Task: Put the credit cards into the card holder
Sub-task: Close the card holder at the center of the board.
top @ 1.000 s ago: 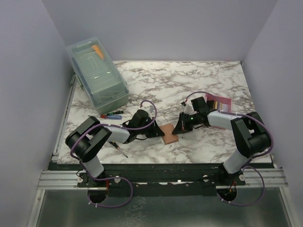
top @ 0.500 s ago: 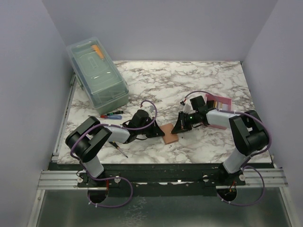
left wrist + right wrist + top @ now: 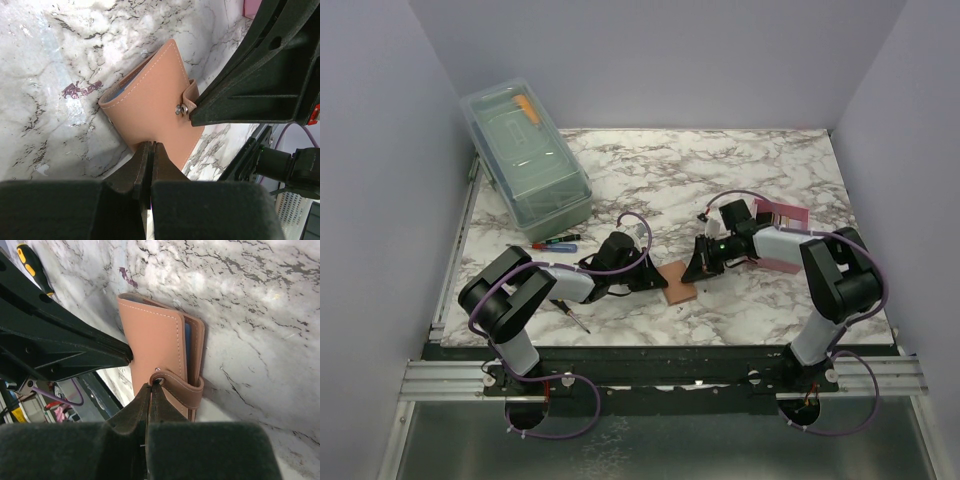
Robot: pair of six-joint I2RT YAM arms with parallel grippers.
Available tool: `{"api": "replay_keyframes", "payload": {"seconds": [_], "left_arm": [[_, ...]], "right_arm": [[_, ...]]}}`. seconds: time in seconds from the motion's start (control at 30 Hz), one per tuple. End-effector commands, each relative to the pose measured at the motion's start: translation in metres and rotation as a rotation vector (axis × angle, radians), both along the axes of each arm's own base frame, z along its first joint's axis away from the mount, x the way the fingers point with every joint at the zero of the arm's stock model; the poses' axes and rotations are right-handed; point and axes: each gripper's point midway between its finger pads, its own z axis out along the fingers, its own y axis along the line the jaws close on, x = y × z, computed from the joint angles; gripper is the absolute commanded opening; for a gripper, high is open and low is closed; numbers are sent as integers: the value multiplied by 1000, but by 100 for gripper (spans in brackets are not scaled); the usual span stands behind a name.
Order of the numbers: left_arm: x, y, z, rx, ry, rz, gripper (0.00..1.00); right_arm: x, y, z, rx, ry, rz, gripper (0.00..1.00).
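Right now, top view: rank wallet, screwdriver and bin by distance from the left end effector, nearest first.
From the left end effector:
1. Wallet: at its tips, just to its right.
2. Screwdriver: to its left, towards the near edge, beside the left arm.
3. Bin: far left corner, clearly the farthest.

Left gripper (image 3: 657,283) and right gripper (image 3: 691,271), both low, face each other with fingers pressed together.
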Motion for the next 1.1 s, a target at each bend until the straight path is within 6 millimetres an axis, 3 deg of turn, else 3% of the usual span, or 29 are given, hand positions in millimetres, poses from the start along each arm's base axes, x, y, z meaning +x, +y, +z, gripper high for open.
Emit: {"api": "replay_keyframes", "payload": {"seconds": [0.0, 1.07], "left_arm": [[-15, 5, -18, 56, 54, -31, 0], [-15, 0, -18, 48, 57, -44, 0]], "right_arm": [[-5, -6, -12, -41, 45, 26, 0], [2, -10, -31, -139, 109, 23, 0]]}}
